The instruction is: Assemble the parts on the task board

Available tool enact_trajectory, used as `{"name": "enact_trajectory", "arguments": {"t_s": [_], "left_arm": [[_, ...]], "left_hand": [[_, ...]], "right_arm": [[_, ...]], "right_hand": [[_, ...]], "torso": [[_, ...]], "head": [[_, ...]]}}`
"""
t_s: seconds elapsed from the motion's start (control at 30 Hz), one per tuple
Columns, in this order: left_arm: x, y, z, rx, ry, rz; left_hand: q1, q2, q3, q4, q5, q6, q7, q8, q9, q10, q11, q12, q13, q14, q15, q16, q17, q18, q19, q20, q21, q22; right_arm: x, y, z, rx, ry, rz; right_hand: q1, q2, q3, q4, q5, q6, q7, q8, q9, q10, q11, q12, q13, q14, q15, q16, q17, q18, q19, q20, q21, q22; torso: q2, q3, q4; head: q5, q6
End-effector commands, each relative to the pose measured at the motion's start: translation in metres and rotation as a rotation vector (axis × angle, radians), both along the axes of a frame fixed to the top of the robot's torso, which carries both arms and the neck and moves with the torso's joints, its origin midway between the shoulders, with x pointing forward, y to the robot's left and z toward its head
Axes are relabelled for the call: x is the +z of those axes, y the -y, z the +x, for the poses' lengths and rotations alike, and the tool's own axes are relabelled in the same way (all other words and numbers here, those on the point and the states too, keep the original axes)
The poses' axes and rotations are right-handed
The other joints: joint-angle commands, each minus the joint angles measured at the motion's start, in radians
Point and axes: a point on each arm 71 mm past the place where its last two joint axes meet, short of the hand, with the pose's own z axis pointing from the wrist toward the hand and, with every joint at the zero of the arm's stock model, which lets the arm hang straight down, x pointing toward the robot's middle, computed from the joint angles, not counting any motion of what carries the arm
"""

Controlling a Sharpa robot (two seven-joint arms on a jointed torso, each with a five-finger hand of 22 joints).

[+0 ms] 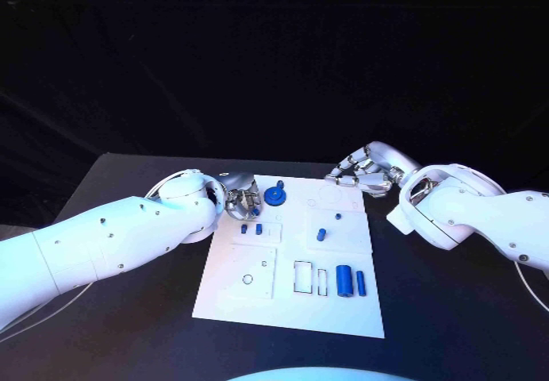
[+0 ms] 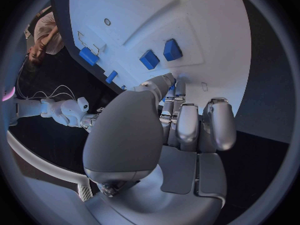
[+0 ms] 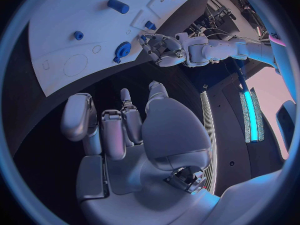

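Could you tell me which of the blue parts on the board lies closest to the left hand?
The small blue peg; it sits right at the left hand's fingertips, while the other blue parts lie farther off.

Black table (image 1: 137,238) against dark backdrop; glowing cyan light strip (image 3: 249,116) at room's side.

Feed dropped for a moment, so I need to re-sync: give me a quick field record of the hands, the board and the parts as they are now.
left hand: at the board's far left edge, beside the blue gear; contact unclear
right hand: fingers curled, empty, over the black table off the far right corner
task board: white, flat, mid-table
blue gear: at the far edge
blue cylinders: two side by side, near right
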Motion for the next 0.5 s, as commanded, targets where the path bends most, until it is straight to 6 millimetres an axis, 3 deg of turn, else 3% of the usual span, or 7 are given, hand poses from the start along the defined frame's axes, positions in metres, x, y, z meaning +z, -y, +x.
{"name": "enact_trajectory", "arguments": {"t_s": [0.03,0.5], "left_arm": [[-0.0012,0.0012,-0.0011,-0.008,-0.013,0.009],[-0.0017,-0.0009,-0.0002,0.003,-0.019,0.004]], "left_hand": [[-0.008,-0.001,0.002,-0.006,-0.003,-0.010,0.000,-0.002,-0.002,0.002,0.007,-0.006,0.001,-0.004,0.006,-0.005,-0.005,-0.009,-0.005,0.001,-0.007,0.086],[-0.019,-0.013,0.000,-0.007,-0.010,-0.048,0.002,-0.003,-0.023,0.009,0.009,-0.019,0.006,-0.008,0.007,-0.008,-0.016,-0.008,-0.006,0.003,-0.009,0.086]], "right_arm": [[0.0001,-0.0011,-0.0006,0.010,0.005,-0.002],[0.0004,-0.0006,-0.0007,0.008,0.009,-0.002]], "right_hand": [[0.007,0.003,-0.002,0.000,0.006,-0.001,-0.001,0.007,0.001,0.002,-0.001,0.001,0.048,0.056,-0.006,-0.006,0.080,0.006,-0.006,-0.002,-0.004,0.031],[0.007,0.002,-0.003,0.000,0.006,-0.001,-0.001,0.007,0.001,0.001,-0.001,0.000,0.047,0.056,-0.006,-0.007,0.079,0.007,-0.007,-0.002,-0.005,0.030]], "torso": [[-0.001,0.0000,0.0004],[0.000,0.0006,-0.0002]], "head": [[0.000,-0.001],[0.001,-0.002]]}}
